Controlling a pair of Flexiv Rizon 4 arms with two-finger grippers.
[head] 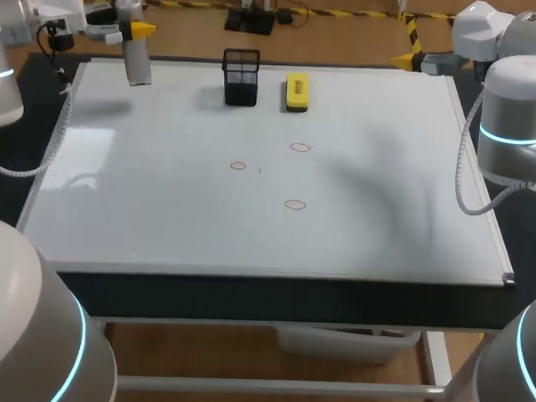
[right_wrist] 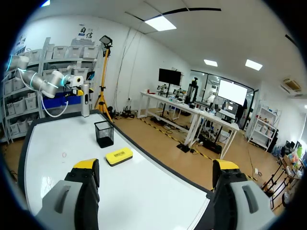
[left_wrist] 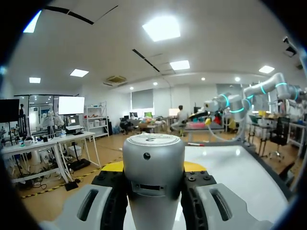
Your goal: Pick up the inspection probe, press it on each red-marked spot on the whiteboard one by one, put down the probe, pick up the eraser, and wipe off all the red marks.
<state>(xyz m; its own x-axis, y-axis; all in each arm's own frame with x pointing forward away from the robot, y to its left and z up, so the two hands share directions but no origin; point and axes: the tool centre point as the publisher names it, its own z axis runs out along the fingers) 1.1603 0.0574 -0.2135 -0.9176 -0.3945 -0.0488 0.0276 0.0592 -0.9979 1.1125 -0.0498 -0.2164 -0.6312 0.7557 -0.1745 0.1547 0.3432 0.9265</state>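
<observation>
Whiteboard (head: 161, 214) seen from above covers the table, with three small red circles (head: 294, 204) drawn near its middle. At its far left corner the robot's left gripper (head: 137, 31) is clamped on the silver inspection probe (head: 138, 62), which hangs upright, long axis vertical, lower end pointing down at the board, clear of it. A black mesh cup (head: 241, 77) stands at the far edge, and just beside it, apart, lies the yellow eraser (head: 297, 91), its long axis running from near side to far side. The right gripper (head: 415, 60) hovers at the far right corner. In the left wrist view the probe (left_wrist: 153, 191) fills the space between the fingers of the left gripper (left_wrist: 154, 167), both pressing its sides, its round flat cap facing up; the whiteboard (left_wrist: 230, 172) stretches ahead. In the right wrist view the right gripper (right_wrist: 156, 165) has its fingers spread wide with nothing between them. Ahead of it on the whiteboard (right_wrist: 48, 139) the eraser (right_wrist: 119, 156) lies nearest, the mesh cup (right_wrist: 104, 133) stands just beyond it, and farther off the left gripper (right_wrist: 76, 86) holds the probe (right_wrist: 85, 103) upright.
</observation>
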